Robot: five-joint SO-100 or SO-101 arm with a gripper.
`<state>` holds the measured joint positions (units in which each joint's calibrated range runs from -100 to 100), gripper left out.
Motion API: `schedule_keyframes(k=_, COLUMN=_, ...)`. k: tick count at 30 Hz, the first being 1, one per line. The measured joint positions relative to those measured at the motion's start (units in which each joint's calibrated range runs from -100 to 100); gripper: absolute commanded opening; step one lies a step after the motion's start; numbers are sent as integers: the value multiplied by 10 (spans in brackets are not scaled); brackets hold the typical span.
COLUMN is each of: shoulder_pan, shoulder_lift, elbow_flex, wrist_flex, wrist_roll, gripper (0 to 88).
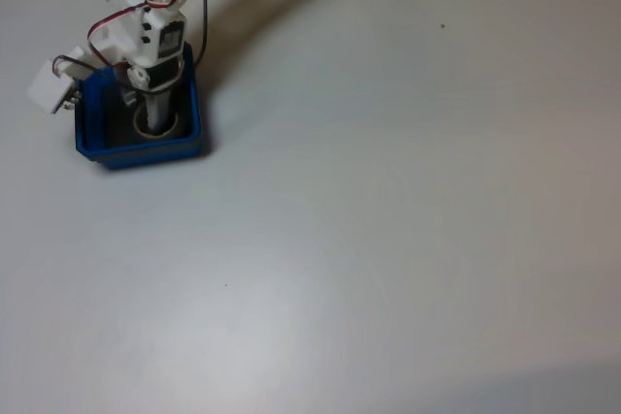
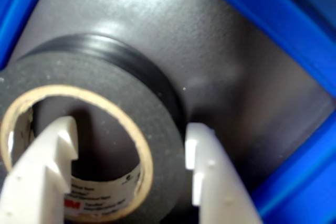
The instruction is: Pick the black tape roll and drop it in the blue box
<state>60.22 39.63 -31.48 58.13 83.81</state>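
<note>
Black tape roll point(image 2: 113, 90) with pale beige core, lying flat on dark bottom of blue box point(image 1: 89, 133); white fingers point(image 2: 44, 174) straddling its wall, one inside the core, one outside, slightly parted around it. Blue walls close on all sides; white surface point(image 1: 388, 239) broad beyond

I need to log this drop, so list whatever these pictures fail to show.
- Fixed view: the arm covers most of the tape roll in the blue box, leaving a pale arc.
- Wrist view: the bottom edge cuts off the tape roll; some of the core's label print is too blurred to read.
- Wrist view: the gripper straddles the roll's wall, but whether the jaws press it or have let go cannot be told.
</note>
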Motion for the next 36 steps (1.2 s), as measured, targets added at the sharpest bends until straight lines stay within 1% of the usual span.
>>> schedule_keyframes(k=12, shoulder_pan=-1, shoulder_lift=-28, elbow_flex=-2, wrist_flex=0, wrist_roll=1, gripper=193)
schedule_keyframes(k=27, shoulder_pan=-2, shoulder_lift=-179, elbow_flex=-2, wrist_flex=0, wrist_roll=0, gripper=193)
schedule_keyframes(k=30, shoulder_pan=-24, shoulder_lift=-181, elbow_flex=-2, wrist_flex=0, wrist_roll=0, gripper=193)
schedule_keyframes(k=36, shoulder_pan=-102, shoulder_lift=-181, elbow_flex=-2, wrist_flex=0, wrist_roll=0, gripper=193)
